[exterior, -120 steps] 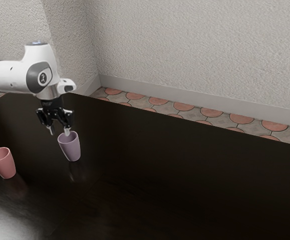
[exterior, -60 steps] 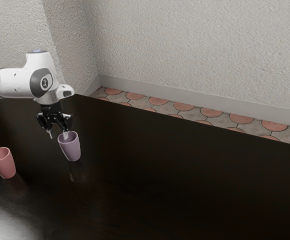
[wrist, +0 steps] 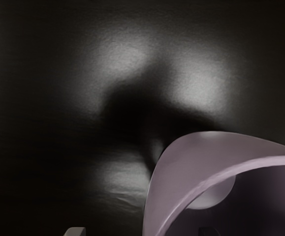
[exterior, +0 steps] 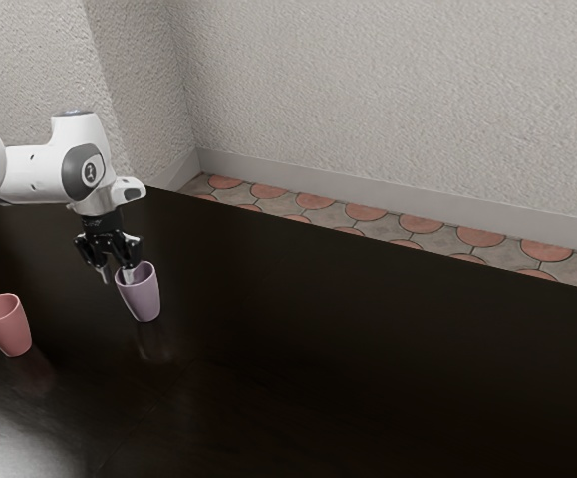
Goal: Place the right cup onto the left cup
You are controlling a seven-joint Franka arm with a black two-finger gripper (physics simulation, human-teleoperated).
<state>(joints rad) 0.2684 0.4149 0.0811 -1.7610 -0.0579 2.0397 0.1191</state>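
Lowered a little since the earlier frames, the black two-finger gripper [exterior: 118, 279] has been brought further down at the purple cup, while both cups have been left where they were. From the exterior view's left, the white, rounded robot arm [exterior: 39, 174] is extended almost level above the table, and its hand is bent down so that the fingers are pointed at the tabletop. Below it, toward the exterior view's left edge, a tapered pink cup [exterior: 5, 327] is stood upright, mouth up, well apart from the other cup. Next, the hand is held open over the near side of a tapered, smooth purple cup [exterior: 141, 295], with the rim straddled: one finger is dipped inside the mouth, and the other is kept outside the wall. In the wrist view, the fingertips [wrist: 75, 231] are seen spread apart, with the cup's wall between them and not clamped. The purple cup is stood upright on the glossy black table [exterior: 368, 349], not stacked on the pink one. Farther right, the table is backed by a floor of reddish and grey tiles [exterior: 368, 212] and a rough, pale grey wall [exterior: 388, 90].
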